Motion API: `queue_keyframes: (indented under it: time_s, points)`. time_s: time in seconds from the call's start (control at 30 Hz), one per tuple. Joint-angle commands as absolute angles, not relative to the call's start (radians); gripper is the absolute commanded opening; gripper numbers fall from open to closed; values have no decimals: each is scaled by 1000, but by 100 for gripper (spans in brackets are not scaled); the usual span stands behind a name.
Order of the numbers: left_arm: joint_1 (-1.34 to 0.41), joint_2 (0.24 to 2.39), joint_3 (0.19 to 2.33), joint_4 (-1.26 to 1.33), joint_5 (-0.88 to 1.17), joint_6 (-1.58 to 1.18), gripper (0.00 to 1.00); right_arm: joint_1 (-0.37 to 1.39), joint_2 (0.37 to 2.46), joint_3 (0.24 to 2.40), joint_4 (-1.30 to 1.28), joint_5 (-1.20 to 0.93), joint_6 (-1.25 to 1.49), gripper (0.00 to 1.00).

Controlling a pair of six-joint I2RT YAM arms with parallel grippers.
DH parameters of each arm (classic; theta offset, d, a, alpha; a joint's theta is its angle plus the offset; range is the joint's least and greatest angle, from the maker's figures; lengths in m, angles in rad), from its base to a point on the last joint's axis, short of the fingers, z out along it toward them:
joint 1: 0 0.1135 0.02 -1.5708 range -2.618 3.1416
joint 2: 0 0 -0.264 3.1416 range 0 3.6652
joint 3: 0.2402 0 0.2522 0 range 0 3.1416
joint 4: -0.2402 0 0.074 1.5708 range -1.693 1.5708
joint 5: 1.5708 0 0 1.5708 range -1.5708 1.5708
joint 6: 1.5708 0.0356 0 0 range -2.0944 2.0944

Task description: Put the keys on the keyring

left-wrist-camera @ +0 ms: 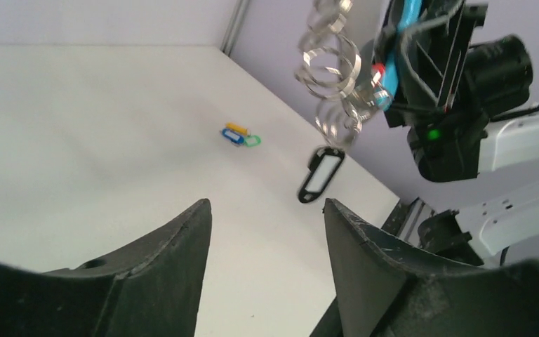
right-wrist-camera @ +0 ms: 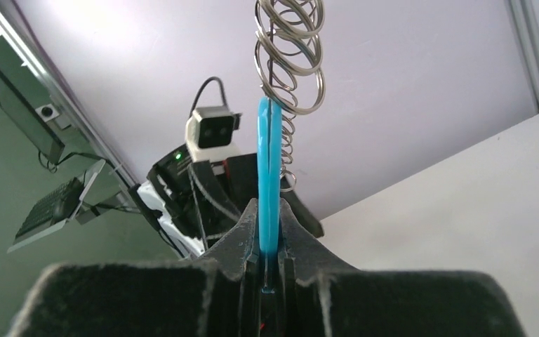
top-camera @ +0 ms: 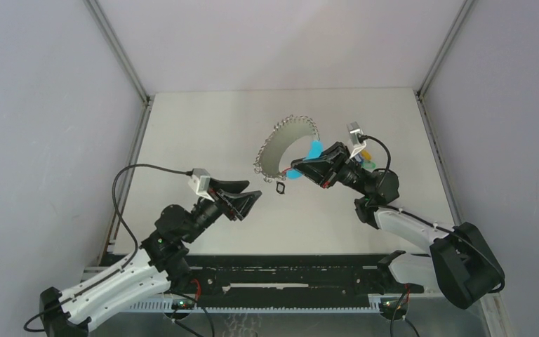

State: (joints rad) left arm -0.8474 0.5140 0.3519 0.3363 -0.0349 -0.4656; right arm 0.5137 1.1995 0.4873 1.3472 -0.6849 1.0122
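Keyring held aloft by right gripper, clamped on cyan piece; rings dangle loose, likely swingy. Left gripper empty, jaws apart. Keys seen on table, well beyond left fingertips: tiny, light, probably slippery; best pinched across flat faces.

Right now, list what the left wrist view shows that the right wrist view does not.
Left wrist only: the yellow, blue and green keys clustered on the table, and a black tag dangling from the keyring. Right wrist only: the left arm's white camera and a dark monitor. Both: the keyring's silvery rings and cyan piece, pinched in the shut right gripper.
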Motion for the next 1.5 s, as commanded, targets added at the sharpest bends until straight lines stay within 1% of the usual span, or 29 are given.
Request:
queue_keyframes:
  time_s: [0.0, 0.1, 0.23, 0.47, 0.63, 0.83, 1.17, 1.47]
  points:
    - [-954, 517, 336, 372, -189, -335, 61, 533, 1156, 517, 1325, -579, 983, 0]
    - [-1022, 536, 328, 412, -259, -273, 54, 544, 1130, 508, 1281, -550, 946, 0]
    - [-1043, 572, 302, 522, -275, -229, 45, 554, 1102, 501, 1234, -540, 907, 0]
    - [-1043, 614, 299, 646, -264, -117, 38, 569, 1075, 476, 1218, -543, 861, 0]
    - [-1042, 657, 308, 718, -194, -96, 37, 576, 1060, 460, 1207, -518, 825, 0]
    - [-1043, 688, 311, 741, -142, -69, 37, 586, 1047, 448, 1206, -492, 788, 0]
    - [-1044, 721, 334, 751, -137, 12, 37, 602, 1051, 419, 1268, -492, 759, 0]
    - [-1044, 744, 345, 770, -141, 23, 38, 605, 1057, 418, 1270, -496, 757, 0]
